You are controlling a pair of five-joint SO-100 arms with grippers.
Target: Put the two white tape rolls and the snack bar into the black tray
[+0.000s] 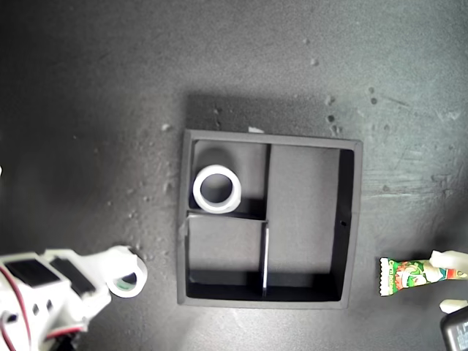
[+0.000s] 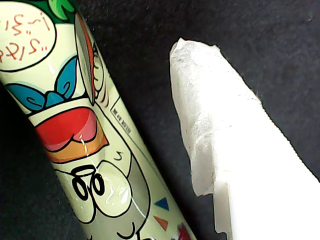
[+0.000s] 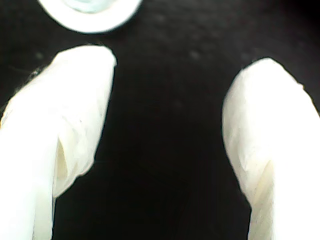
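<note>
The black tray [image 1: 349, 219] sits mid-table. One white tape roll [image 1: 216, 189] lies flat in its small compartment nearest the exterior view's top left. A smaller white tape roll [image 1: 128, 276] with a greenish core lies on the table outside the tray, toward the exterior view's bottom left. My second gripper [image 1: 110, 276] is beside it, open; the roll [image 3: 89, 10] lies just past its fingertips [image 3: 85, 75]. The snack bar [image 1: 408, 274] lies at the exterior view's right edge. My first gripper [image 1: 447, 281] is open around its end, one white finger [image 2: 225, 130] beside the packet [image 2: 85, 145].
The table is a dark, speckled surface with small white crumbs [image 1: 330, 99] scattered above the tray. The tray's long compartment [image 1: 303, 212] and second small compartment [image 1: 223, 245] hold nothing. A dark arm part [image 1: 457, 329] shows in the exterior view's bottom right corner.
</note>
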